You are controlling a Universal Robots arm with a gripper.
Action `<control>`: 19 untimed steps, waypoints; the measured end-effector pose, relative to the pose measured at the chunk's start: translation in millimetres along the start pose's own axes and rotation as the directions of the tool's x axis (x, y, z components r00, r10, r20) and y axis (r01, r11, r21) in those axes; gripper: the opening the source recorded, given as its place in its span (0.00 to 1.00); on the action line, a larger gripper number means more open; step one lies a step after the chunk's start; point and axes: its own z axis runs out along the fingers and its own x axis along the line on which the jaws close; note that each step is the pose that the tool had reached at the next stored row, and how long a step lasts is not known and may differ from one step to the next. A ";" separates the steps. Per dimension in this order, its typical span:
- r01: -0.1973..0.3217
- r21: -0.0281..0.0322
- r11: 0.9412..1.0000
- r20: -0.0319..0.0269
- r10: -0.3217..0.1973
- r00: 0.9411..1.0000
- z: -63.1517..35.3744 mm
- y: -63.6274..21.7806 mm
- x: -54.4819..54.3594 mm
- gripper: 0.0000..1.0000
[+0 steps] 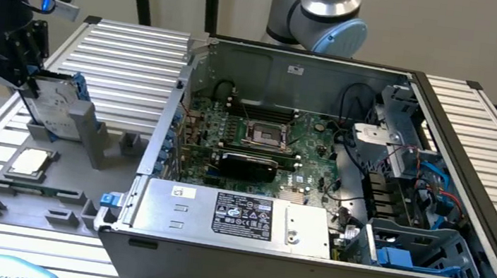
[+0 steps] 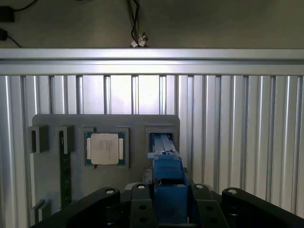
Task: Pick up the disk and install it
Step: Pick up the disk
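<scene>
The disk [image 1: 56, 105] is a silver-grey drive in a blue carrier. It stands on edge at the upright grey holder [image 1: 89, 135] on the exterior view's left. My gripper [image 1: 30, 80] comes down on it from above, its black fingers closed on the carrier's sides. In the wrist view the blue carrier of the disk [image 2: 166, 172] sits between the fingers of my gripper [image 2: 166, 202], and the disk's far end reaches into the holder's slot [image 2: 161, 137]. It has not yet lifted clear of the slot.
A grey fixture plate [image 1: 34, 191] on the slatted aluminium table carries a small square chip [image 1: 27, 162] [image 2: 105, 148]. An open computer case [image 1: 476, 138] stands to the exterior view's right, with a motherboard, a labelled grey metal box [image 1: 230, 215] and a drive cage [image 1: 420, 249].
</scene>
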 end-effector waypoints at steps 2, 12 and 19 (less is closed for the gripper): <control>0.000 0.000 1.000 0.000 0.000 1.000 -2.1 -0.1 -0.1 0.33; 0.000 0.000 1.000 0.000 0.000 1.000 -38.3 -0.5 -0.6 0.33; 0.000 0.000 1.000 0.000 0.000 1.000 -69.9 -0.8 -1.1 0.33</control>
